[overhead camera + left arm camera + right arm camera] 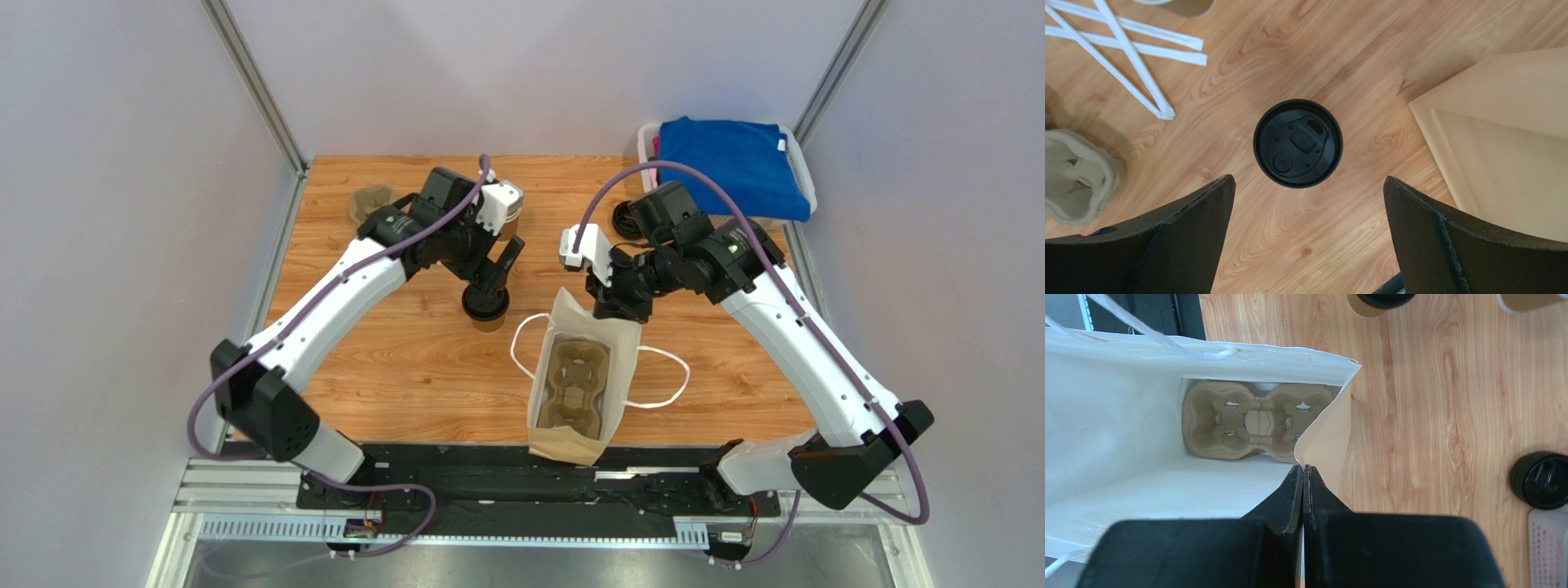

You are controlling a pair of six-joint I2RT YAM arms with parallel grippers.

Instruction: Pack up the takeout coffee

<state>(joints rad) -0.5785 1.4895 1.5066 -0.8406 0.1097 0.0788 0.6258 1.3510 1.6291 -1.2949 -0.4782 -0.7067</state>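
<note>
The takeout coffee (487,306), a small brown cup with a black lid (1298,143), stands upright on the wooden table left of the paper bag (577,380). My left gripper (493,272) hovers right above it, open wide. In the left wrist view the two fingers (1192,233) sit below the lid without touching it. My right gripper (1304,468) is shut on the bag's far right rim and holds the mouth open. A pulp cup carrier (1257,421) lies at the bottom of the bag. The coffee also shows at the top edge of the right wrist view (1381,300).
A white bin with blue cloth (736,159) stands at the back right, with loose black lids (628,221) beside it. Brown cups (371,202) stand at the back left. The bag's white handles (528,349) stick out from its rim. Grey walls close both sides.
</note>
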